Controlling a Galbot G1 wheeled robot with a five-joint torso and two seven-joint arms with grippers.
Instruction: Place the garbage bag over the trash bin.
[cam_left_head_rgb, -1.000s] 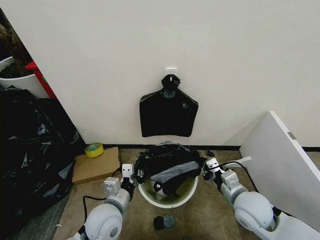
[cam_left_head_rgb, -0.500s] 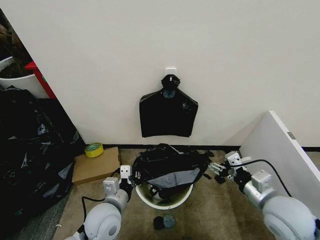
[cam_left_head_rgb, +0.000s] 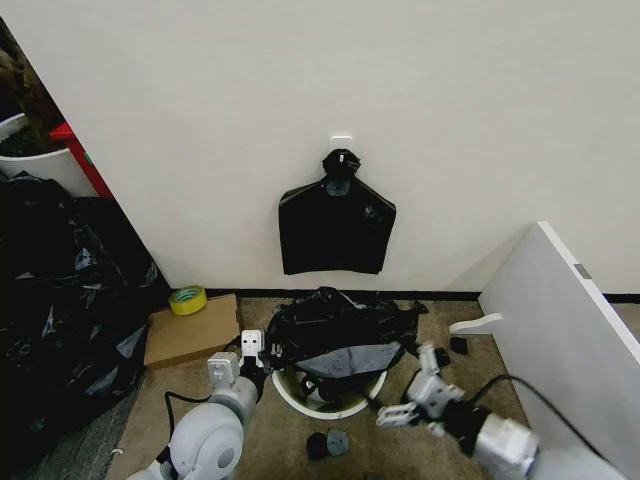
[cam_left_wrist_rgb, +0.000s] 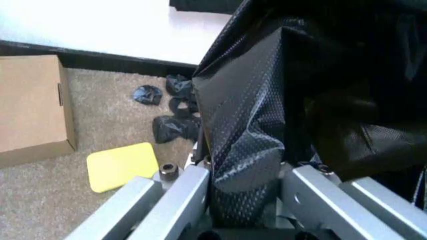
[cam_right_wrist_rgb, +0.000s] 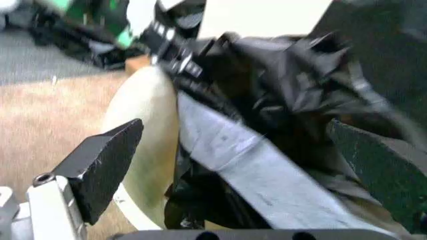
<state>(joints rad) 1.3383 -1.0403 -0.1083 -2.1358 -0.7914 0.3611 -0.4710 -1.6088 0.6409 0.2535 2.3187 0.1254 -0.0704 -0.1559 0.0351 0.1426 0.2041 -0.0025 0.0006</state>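
The black glossy garbage bag (cam_left_head_rgb: 335, 330) lies crumpled over the top of the white trash bin (cam_left_head_rgb: 300, 395), whose near rim shows below it. At the bin's left side, my left gripper (cam_left_head_rgb: 255, 355) is shut on the bag's edge. In the left wrist view the crinkled garbage bag (cam_left_wrist_rgb: 247, 145) runs down between the metal fingers (cam_left_wrist_rgb: 177, 195). My right gripper (cam_left_head_rgb: 410, 392) hangs open near the bin's front right, apart from the bag. In the right wrist view its black pads (cam_right_wrist_rgb: 107, 162) stand wide apart, facing the trash bin's wall (cam_right_wrist_rgb: 143, 130) and the garbage bag (cam_right_wrist_rgb: 280, 100).
A flat black bundle (cam_left_head_rgb: 337, 228) hangs on the wall behind the bin. A cardboard box (cam_left_head_rgb: 190, 330) with a tape roll (cam_left_head_rgb: 187, 298) and a heap of black plastic (cam_left_head_rgb: 60, 300) lie left. A white board (cam_left_head_rgb: 560, 330) leans right. A yellow sponge (cam_left_wrist_rgb: 123, 165) and black scraps (cam_left_head_rgb: 328, 442) lie on the carpet.
My right gripper has let go of the bag's right edge and swung back to the bin's near right side. The bag has settled over the bin. The left arm held still.
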